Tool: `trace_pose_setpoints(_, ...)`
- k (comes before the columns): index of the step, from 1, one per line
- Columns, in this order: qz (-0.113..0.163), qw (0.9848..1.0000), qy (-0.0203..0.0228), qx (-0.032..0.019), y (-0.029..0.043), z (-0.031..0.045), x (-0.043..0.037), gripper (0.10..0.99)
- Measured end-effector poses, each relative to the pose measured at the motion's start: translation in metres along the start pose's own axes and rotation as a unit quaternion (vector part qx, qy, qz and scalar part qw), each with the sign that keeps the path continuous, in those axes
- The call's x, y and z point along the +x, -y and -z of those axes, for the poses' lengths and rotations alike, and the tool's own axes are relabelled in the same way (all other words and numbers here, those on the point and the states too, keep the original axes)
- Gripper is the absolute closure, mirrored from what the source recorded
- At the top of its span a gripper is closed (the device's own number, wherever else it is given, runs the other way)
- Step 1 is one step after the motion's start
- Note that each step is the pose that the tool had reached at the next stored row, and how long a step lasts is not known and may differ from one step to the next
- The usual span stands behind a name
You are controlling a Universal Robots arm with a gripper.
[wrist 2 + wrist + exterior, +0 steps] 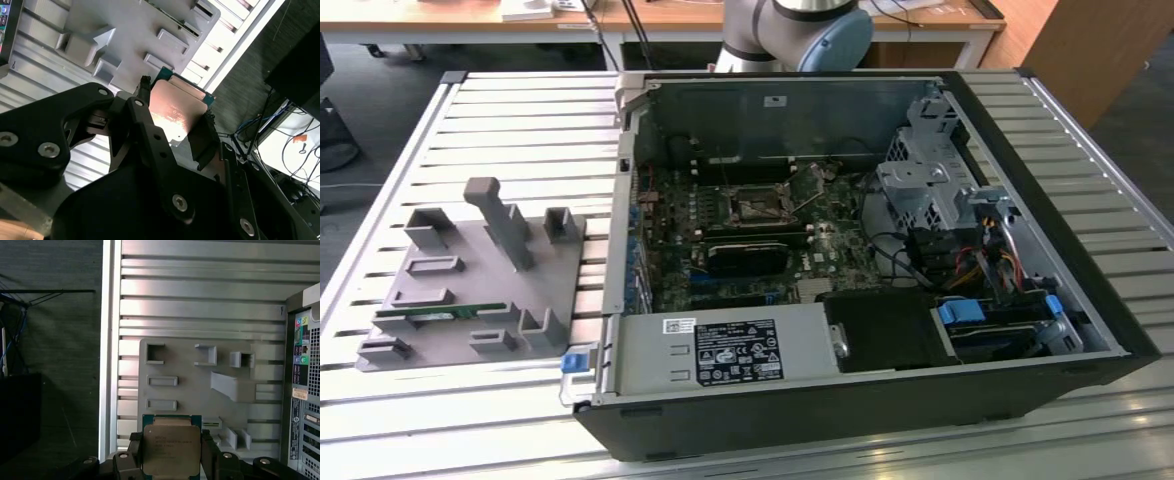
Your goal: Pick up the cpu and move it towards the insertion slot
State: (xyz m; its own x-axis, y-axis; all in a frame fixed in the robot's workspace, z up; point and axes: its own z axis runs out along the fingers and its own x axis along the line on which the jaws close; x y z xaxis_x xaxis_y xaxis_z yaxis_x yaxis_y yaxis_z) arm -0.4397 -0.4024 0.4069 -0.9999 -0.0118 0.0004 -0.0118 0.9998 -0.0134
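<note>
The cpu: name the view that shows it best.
The first wrist view: the cpu faces the camera, its silver top plain to see, gripped by the hand. The second wrist view shows it at a slant, partly behind the hand.

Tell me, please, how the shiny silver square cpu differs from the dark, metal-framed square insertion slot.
The cpu is silver-topped; the insertion slot is dark. The cpu is held in the gripper outside the open black computer case; the insertion slot sits inside it, on the board. Both are square.
</note>
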Motion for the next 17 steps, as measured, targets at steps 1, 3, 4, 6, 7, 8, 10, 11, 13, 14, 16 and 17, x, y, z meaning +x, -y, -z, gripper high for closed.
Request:
trace_pose_setpoints(1,0.0,1.0,0.0,0.0,0.0,0.0001,-0.0017,0.541)
trace_pose_setpoints(3,0.0,1.0,0.0,0.0,0.0001,0.0,-0.0046,0.541)
trace_pose_setpoints(4,0.0,1.0,-0.0001,0.0,0.0001,0.0001,-0.0061,0.541)
trace_pose_setpoints(6,0.0,1.0,-0.0001,0.0,0.0001,0.0001,-0.0099,0.541)
trace_pose_setpoints(7,0.0,1.0,0.0,0.0,0.0001,0.0,-0.0113,0.541)
trace_pose_setpoints(8,0.0,1.0,0.0,0.0,0.0001,0.0,-0.0124,0.541)
trace_pose_setpoints(10,0.0,1.0,0.0,0.0,0.0002,0.0,-0.0147,0.541)
trace_pose_setpoints(11,0.0,1.0,0.0,0.0,0.0001,0.0001,-0.016,0.541)
trace_pose_setpoints(13,0.0,1.0,0.0,0.0,0.0002,0.0,-0.0187,0.541)
trace_pose_setpoints(14,0.0,1.0,0.0,0.0,0.0002,0.0,-0.0199,0.541)
trace_pose_setpoints(16,0.0,1.0,0.0,0.0,0.0003,0.0,-0.0218,0.541)
trace_pose_setpoints(17,0.0,1.0,0.0,0.0,0.0003,0.0,-0.0229,0.541)
